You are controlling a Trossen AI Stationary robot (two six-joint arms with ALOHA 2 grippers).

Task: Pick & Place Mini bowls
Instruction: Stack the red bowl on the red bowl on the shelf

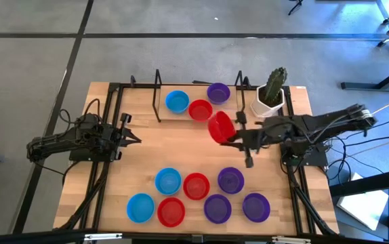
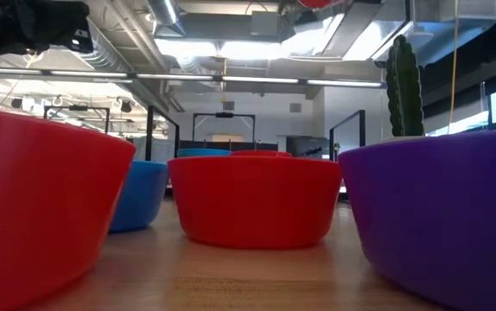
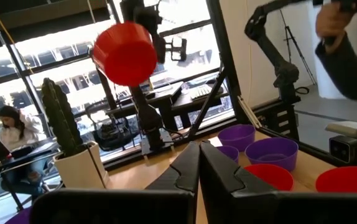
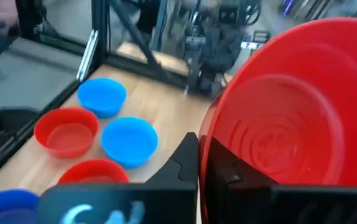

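Above the table's middle, a red bowl (image 1: 220,127) is held tilted by its rim, pinched in the closed right gripper (image 1: 235,137), near the cactus pot (image 1: 270,100). At the left edge, the left gripper (image 1: 135,139) is kept shut, empty.

My right pincer (image 1: 234,137) holding one mini bowl (image 1: 220,127) above the counter (image 1: 147,149) right of centre, three bowls (image 1: 199,109) in a row at the far edge, cactus pot (image 1: 270,103) to their right, seven bowls (image 1: 196,185) clustered near, my left pincer (image 1: 135,139) at the left side.
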